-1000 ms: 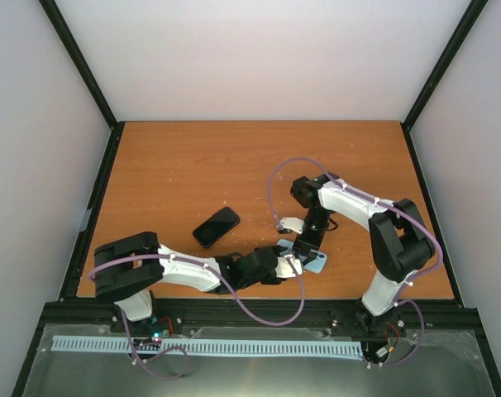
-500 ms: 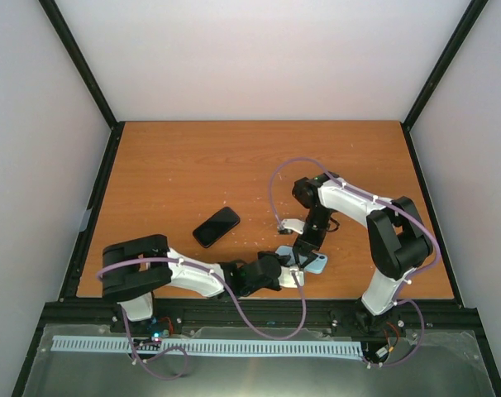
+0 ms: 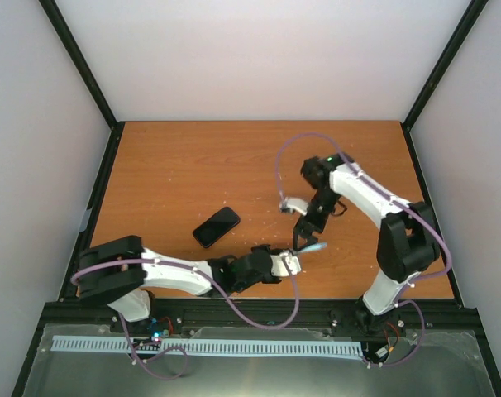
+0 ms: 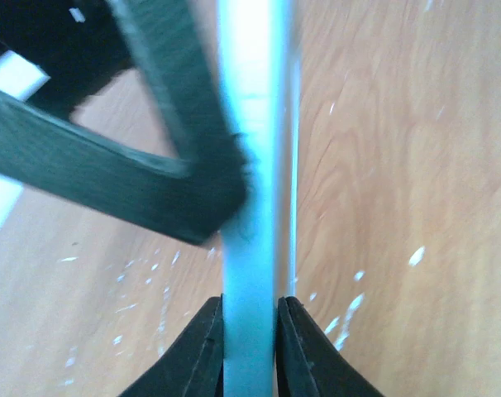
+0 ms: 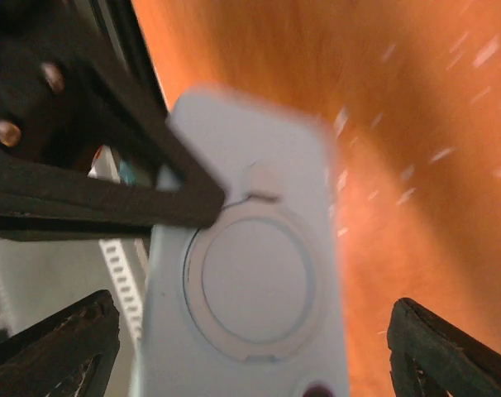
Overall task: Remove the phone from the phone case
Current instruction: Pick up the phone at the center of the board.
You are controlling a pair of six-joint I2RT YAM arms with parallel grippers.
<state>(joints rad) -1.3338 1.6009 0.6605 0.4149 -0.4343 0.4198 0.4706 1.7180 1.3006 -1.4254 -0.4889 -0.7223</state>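
A light blue phone case [image 3: 314, 246] is held edge-on just above the table, between the two grippers. My left gripper [image 3: 292, 262] is shut on its near end; in the left wrist view its fingertips [image 4: 250, 331] pinch the case [image 4: 252, 165] on both faces. My right gripper [image 3: 307, 236] hovers at the case's far end, open. In the right wrist view the case's back [image 5: 250, 281], with a round ring, lies between the wide-spread jaws of that gripper [image 5: 250, 351], a gap on each side. A black phone [image 3: 216, 226] lies flat on the table, left of the case.
The wooden table [image 3: 176, 165] is walled by white panels with black frame posts. The right gripper's finger [image 4: 110, 165] crosses the left wrist view beside the case. The left gripper's black finger [image 5: 93, 198] crosses the right wrist view. Purple cables loop off both arms.
The right gripper has let go and lifted away toward the far side. The case has turned from lying flat to edge-on. The left arm has risen slightly.
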